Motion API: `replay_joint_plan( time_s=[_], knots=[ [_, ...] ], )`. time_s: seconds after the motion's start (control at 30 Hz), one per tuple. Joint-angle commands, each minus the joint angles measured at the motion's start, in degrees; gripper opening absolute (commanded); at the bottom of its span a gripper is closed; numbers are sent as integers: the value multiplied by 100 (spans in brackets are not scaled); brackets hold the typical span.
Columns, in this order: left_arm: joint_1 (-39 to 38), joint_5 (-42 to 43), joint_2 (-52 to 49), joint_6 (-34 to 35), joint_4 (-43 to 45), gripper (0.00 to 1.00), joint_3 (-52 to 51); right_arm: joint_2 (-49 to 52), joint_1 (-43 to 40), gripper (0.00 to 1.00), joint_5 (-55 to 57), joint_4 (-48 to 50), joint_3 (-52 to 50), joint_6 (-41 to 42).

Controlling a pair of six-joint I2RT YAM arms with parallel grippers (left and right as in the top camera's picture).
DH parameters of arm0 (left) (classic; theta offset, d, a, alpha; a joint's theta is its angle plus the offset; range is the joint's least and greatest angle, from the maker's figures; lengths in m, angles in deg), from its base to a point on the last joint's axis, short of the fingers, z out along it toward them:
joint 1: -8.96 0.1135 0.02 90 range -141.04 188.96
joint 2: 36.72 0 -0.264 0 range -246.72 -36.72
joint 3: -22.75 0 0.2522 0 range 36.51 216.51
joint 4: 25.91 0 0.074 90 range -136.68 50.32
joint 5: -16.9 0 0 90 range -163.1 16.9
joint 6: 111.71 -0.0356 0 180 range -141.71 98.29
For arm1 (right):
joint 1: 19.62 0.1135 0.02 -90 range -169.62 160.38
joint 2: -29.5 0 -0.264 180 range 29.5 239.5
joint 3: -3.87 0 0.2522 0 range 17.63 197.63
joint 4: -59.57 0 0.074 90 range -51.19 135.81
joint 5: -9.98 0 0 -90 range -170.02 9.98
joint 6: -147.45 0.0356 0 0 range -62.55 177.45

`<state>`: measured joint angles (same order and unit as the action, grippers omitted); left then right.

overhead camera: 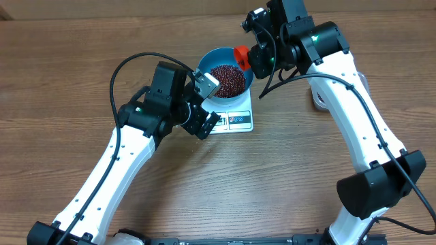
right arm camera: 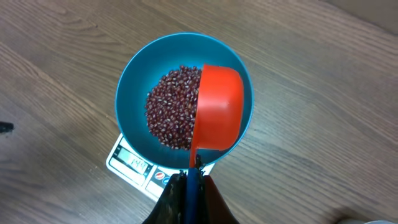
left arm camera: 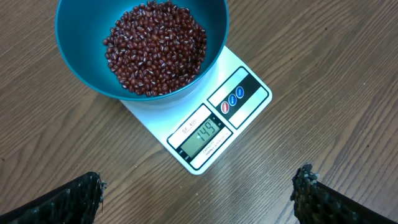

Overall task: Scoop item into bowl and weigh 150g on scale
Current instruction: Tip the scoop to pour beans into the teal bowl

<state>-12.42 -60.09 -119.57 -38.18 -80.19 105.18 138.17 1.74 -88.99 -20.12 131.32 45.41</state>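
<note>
Left claw (left arm camera: 199, 190), spread wide, is hovering just short of the scale (left arm camera: 239, 65). Ahead of the right claw (right arm camera: 188, 183) the bowl (right arm camera: 134, 87) is sitting on it; that claw is pinching the handle of a scoop (right arm camera: 217, 109) above the beans (right arm camera: 168, 115).

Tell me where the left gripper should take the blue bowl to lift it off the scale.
Pinch the bowl by its rim, on the side nearest the left gripper, from above, one finger inside. The smooth wall flares, so only the thin rim likely gives purchase; beans leave it bare there, and the orange scoop in the right gripper covers the far side.
</note>
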Motion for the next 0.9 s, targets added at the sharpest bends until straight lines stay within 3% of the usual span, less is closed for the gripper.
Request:
replay_joint_plan(
  time_s=[0.0,0.87],
  knots=[
    [0,-33,2,-22,20,99,120,-205,0,4,83,76,162,-2],
    [0,-33,2,-22,20,99,120,-205,0,4,79,76,162,-302]
  ],
)
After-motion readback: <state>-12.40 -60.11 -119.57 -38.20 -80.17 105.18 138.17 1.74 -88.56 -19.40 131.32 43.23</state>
